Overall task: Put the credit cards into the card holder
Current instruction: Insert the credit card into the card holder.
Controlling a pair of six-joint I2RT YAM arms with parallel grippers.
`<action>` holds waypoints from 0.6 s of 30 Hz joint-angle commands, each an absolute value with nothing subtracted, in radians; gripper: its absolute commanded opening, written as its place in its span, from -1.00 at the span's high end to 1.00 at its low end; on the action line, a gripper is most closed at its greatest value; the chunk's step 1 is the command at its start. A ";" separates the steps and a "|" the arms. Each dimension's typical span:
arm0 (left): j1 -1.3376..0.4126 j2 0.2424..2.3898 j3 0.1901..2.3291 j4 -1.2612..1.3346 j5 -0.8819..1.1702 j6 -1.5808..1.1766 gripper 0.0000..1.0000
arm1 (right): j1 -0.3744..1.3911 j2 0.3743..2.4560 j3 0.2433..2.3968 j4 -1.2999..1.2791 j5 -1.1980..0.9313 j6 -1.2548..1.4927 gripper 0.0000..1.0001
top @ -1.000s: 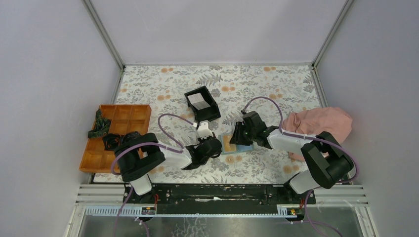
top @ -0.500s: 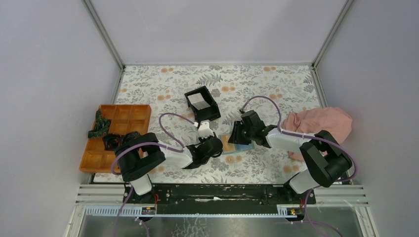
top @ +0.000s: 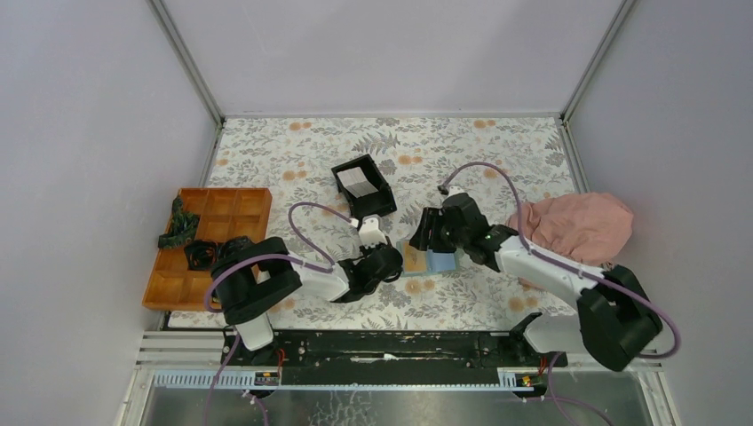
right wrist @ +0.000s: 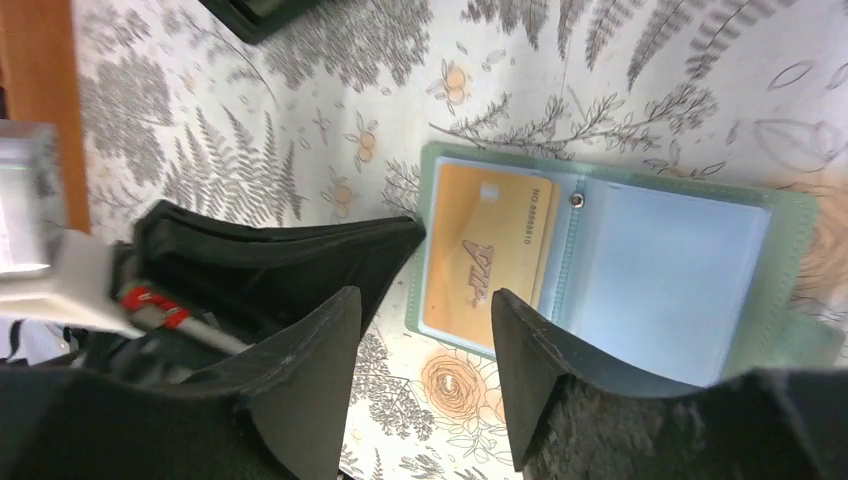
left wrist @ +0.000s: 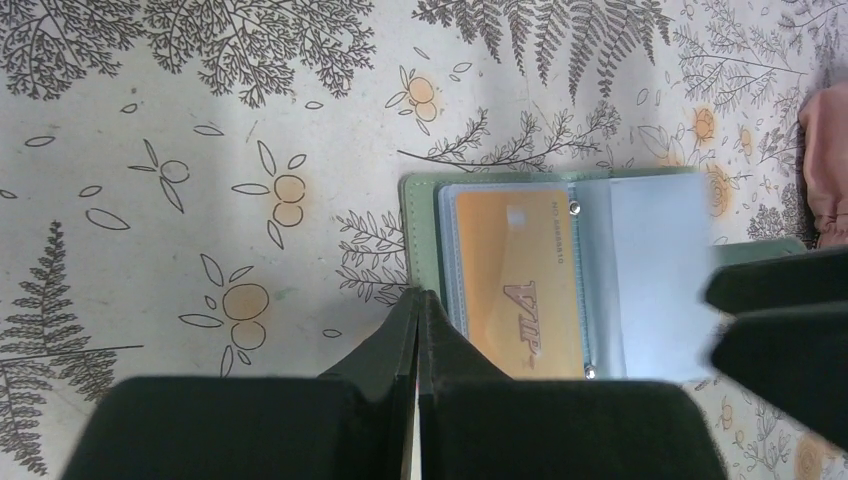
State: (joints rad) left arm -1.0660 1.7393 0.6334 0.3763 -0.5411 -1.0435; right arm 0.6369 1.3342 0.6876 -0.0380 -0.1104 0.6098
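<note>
The left gripper [left wrist: 418,300] has its two fingers pressed together with nothing between them. Their joined tip sits right at the outer green edge of the card holder [left wrist: 640,260], which looks like a way to pin the open wallet flat so it cannot slide or fold; whether the tip actually presses on the edge I cannot tell. The right gripper [right wrist: 425,297] hangs just above the same end of the wallet with its fingers spread and empty, so it appears free to go and pick up a card. The card holder lies opened on the floral table [top: 497,151] between the two arms. A gold VIP card [left wrist: 520,290] is seated in its left sleeve and the pale blue sleeve beside it is bare, so at least one card seems to be in and one slot is waiting. Farther back, well apart from the wallet, a black box [top: 377,200] holds pale cards [top: 358,183], probably the next ones to bring over. An orange tray [top: 240,209] lies far left and a pink cloth [top: 577,222] far right.
</note>
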 commanded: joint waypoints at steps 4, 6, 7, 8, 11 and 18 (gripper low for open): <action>-1.075 1.853 0.560 0.094 -0.426 -1.034 1.00 | 0.645 1.126 0.691 -0.174 0.068 0.596 -0.26; -1.076 1.849 0.558 0.091 -0.429 -1.034 1.00 | 0.635 1.072 0.664 -0.207 0.112 0.598 -0.32; -1.075 1.849 0.556 0.090 -0.430 -1.034 1.00 | 0.625 1.049 0.648 -0.220 0.124 0.600 -0.35; -1.075 1.848 0.555 0.088 -0.431 -1.034 1.00 | 0.613 1.025 0.628 -0.227 0.126 0.604 -0.37; -1.076 1.853 0.556 0.082 -0.431 -1.034 1.00 | 0.576 0.979 0.565 -0.241 0.131 0.621 -0.41; -1.074 1.891 0.558 0.072 -0.425 -1.044 1.00 | 0.529 0.931 0.441 -0.221 0.124 0.656 -0.50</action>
